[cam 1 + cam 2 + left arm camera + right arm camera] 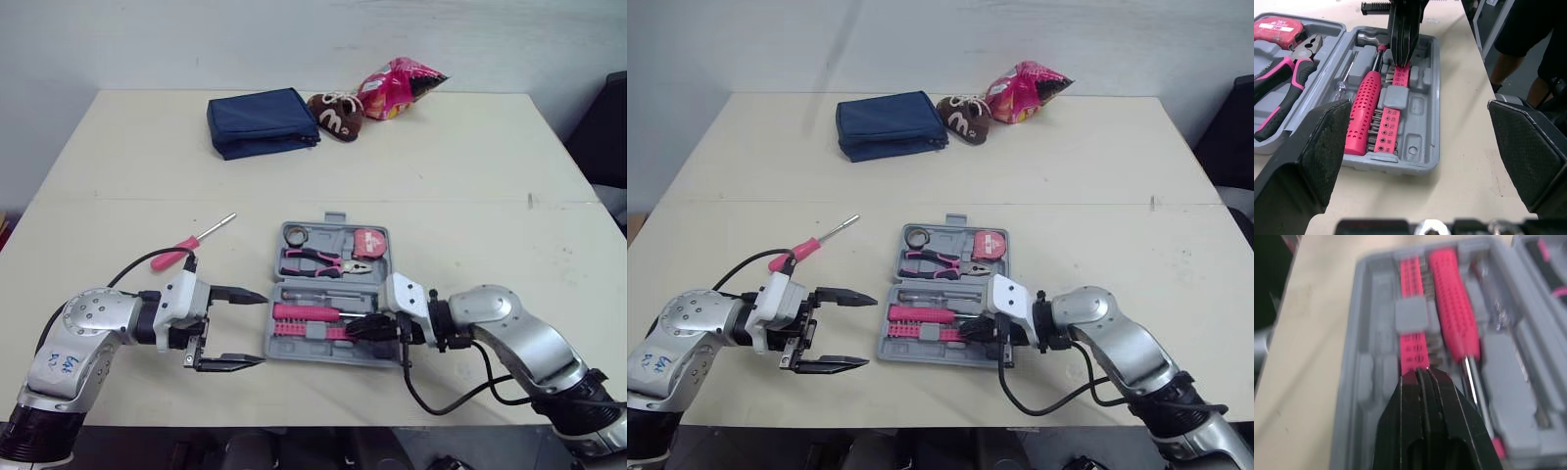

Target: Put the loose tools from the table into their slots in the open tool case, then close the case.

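The packing step is not finished, I think: one loose screwdriver (174, 258) with a pink handle lies on the bench (460, 186), just beside the left arm and a little apart from the open tool case (304, 356). The pliers (312, 259) and the tape measure (369, 242) sit in the far half of the case. The right gripper (1422, 377) has its two fingers pressed together with nothing between them, and its tip rests on the pink bit strip (1388, 129) in the near half, beside the pink hammer handle (1364, 110). It seems to push the strip down into its slot. The left gripper (263, 327) stands wide, holding nothing, at the left edge of the case. The next move probably asks this gripper to turn back to the screwdriver, take it by the handle and find a free slot. I cannot tell which slot is free. Closing comes after that.
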`<action>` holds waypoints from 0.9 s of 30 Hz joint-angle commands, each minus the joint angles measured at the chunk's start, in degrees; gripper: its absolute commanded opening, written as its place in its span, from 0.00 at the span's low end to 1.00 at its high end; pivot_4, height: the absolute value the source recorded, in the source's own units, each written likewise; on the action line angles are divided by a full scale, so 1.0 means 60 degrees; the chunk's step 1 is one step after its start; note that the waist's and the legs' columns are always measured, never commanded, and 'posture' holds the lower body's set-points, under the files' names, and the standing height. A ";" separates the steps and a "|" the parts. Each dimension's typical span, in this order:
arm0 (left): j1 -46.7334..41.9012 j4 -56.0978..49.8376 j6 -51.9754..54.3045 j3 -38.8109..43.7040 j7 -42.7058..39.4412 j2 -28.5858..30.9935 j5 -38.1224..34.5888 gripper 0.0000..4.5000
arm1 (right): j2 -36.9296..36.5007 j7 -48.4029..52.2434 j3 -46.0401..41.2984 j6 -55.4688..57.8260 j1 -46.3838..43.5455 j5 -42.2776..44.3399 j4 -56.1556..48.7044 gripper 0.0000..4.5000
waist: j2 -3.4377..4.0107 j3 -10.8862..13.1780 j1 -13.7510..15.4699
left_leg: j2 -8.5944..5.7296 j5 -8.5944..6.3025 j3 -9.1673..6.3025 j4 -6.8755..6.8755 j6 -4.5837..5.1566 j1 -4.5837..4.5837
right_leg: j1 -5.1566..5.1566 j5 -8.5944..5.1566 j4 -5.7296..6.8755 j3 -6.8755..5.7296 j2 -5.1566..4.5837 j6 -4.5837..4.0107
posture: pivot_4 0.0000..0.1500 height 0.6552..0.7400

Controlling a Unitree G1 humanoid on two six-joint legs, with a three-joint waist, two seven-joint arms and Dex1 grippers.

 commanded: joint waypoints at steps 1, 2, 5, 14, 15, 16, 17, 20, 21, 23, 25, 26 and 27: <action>0.0041 -0.0070 0.0002 0.0289 0.0013 0.0177 -0.0081 1.00 | -0.0322 0.0235 0.0535 -0.0346 0.0337 -0.0794 0.0254 0.02 | -0.0006 -0.0004 0.0002 | 0.0000 0.0000 0.0000 0.0000 0.0000 0.0001 | 0.0001 0.0000 0.0001 0.0000 0.0000 0.0000 | 1.00 1.00; 0.0054 -0.0062 0.0011 0.0305 0.0020 0.0197 -0.0071 1.00 | -0.0379 0.0226 0.0623 -0.0387 0.0370 -0.0953 0.0283 0.02 | -0.0009 -0.0006 0.0002 | 0.0000 0.0000 0.0000 0.0000 0.0000 0.0005 | 0.0005 0.0000 0.0001 0.0000 0.0000 0.0000 | 1.00 1.00; 0.0074 -0.0006 -0.0009 0.0330 0.0066 0.0238 -0.0033 1.00 | -0.0428 0.0274 0.0712 -0.0588 0.0408 -0.1126 0.0295 0.02 | -0.0026 -0.0017 0.0022 | 0.0000 -0.0001 0.0000 0.0000 0.0000 0.0008 | 0.0011 0.0000 -0.0001 0.0000 -0.0002 0.0000 | 1.00 1.00; 0.0872 0.1136 -0.0293 0.2243 0.0488 0.0495 -0.0092 1.00 | -0.0095 0.1022 -0.3737 -0.2970 0.2056 0.1839 -0.0363 0.02 | -0.0038 -0.0018 0.0022 | -0.0002 -0.0003 0.0002 -0.0004 0.0002 0.0002 | 0.0007 0.0000 -0.0002 0.0000 -0.0001 0.0000 | 1.00 1.00; 0.1046 0.1301 -0.0336 0.2536 0.0537 0.0524 -0.0070 1.00 | -0.0262 0.1073 -0.4197 -0.2881 0.2333 0.2063 -0.0401 0.02 | -0.0038 -0.0018 0.0012 | -0.0001 -0.0003 0.0004 -0.0004 0.0003 0.0002 | 0.0006 0.0001 -0.0003 0.0001 0.0000 0.0001 | 1.00 1.00; 0.1257 0.1613 -0.0413 0.2950 0.0647 0.0566 0.0002 1.00 | -0.0418 0.1110 -0.4840 -0.2715 0.2628 0.2423 -0.0389 0.02 | -0.0039 -0.0017 0.0010 | -0.0001 -0.0004 0.0004 -0.0007 0.0003 0.0007 | 0.0008 0.0001 -0.0003 0.0004 0.0000 0.0001 | 1.00 1.00; 0.1531 0.2052 -0.0546 0.3441 0.0735 0.0636 0.0109 1.00 | -0.0691 0.1296 -0.5593 -0.2516 0.3045 0.2736 -0.0276 0.08 | -0.0039 -0.0017 0.0017 | -0.0001 -0.0004 0.0003 -0.0007 0.0003 0.0007 | 0.0008 0.0001 -0.0003 0.0002 0.0000 0.0001 | 1.00 1.00; 0.1984 0.3223 -0.1055 0.4441 0.0920 0.0768 0.0335 1.00 | -0.1040 0.1455 -0.7139 -0.2835 0.3807 0.2856 0.0186 0.32 | -0.0041 -0.0017 0.0014 | 0.0000 -0.0005 0.0002 -0.0015 0.0004 0.0012 | 0.0011 0.0000 -0.0006 0.0002 -0.0001 0.0000 | 1.00 1.00; 0.2032 0.3578 -0.1238 0.4668 0.0979 0.0788 0.0384 1.00 | -0.1093 0.1442 -0.7487 -0.2866 0.3973 0.2856 0.0304 0.44 | -0.0041 -0.0017 0.0012 | 0.0000 -0.0005 0.0002 -0.0014 0.0004 0.0014 | 0.0011 0.0000 -0.0006 0.0002 -0.0001 0.0000 | 1.00 1.00; 0.2075 0.4900 -0.1726 0.5370 0.1238 0.0972 0.0608 1.00 | -0.1246 0.1766 -0.8471 -0.4041 0.4534 0.2161 0.1345 0.67 | -0.0043 -0.0018 0.0020 | -0.0001 -0.0006 0.0003 -0.0013 0.0006 0.0020 | 0.0019 0.0001 -0.0006 0.0000 -0.0002 0.0000 | 1.00 1.00; 0.2097 0.5886 -0.2142 0.5691 0.1308 0.1159 0.0796 1.00 | -0.1313 0.1967 -0.9067 -0.4995 0.4732 0.1802 0.2240 0.88 | -0.0049 -0.0019 0.0021 | -0.0004 -0.0008 0.0005 -0.0015 0.0009 0.0020 | 0.0020 0.0001 -0.0015 -0.0001 -0.0003 0.0000 | 1.00 1.00; 0.2114 0.6437 -0.2445 0.5764 0.1334 0.1277 0.0956 1.00 | -0.1356 0.2090 -0.9316 -0.5443 0.4748 0.1739 0.2728 0.99 | -0.0050 -0.0019 0.0017 | -0.0007 -0.0010 0.0010 -0.0017 0.0011 0.0020 | 0.0019 0.0001 -0.0019 0.0000 -0.0005 0.0000 | 1.00 1.00; 0.2111 0.6825 -0.2661 0.5801 0.1341 0.1358 0.1065 1.00 | -0.1386 0.2193 -0.9465 -0.5766 0.4748 0.1701 0.3071 0.99 | -0.0049 -0.0019 0.0013 | -0.0008 -0.0010 0.0013 -0.0017 0.0012 0.0020 | 0.0019 0.0001 -0.0020 0.0001 -0.0006 0.0000 | 1.00 1.00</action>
